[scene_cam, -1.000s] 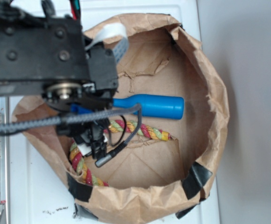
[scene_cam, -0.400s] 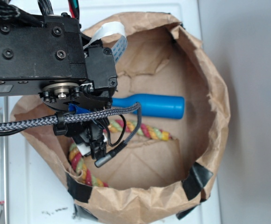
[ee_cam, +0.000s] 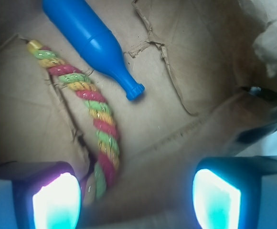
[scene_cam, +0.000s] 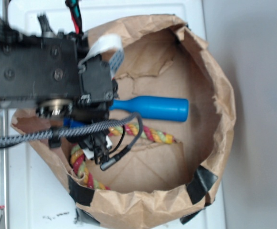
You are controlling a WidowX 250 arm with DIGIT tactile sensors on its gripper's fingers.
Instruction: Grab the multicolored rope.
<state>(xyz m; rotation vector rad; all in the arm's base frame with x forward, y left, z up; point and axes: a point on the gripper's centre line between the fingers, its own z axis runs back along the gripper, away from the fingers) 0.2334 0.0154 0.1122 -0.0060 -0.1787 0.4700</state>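
A crumpled brown paper bag, rolled down into a bowl on the white counter, holds the multicolored rope and a blue bottle just beside it. The gripper hangs inside with jaws spread, the rope's curve running under one finger.

Black boxy arm, braided grey cable, white ribbon cable

No readable text, labels, brands or numbers anywhere: none near the gripper, none on bag, bottle, rope or arm.
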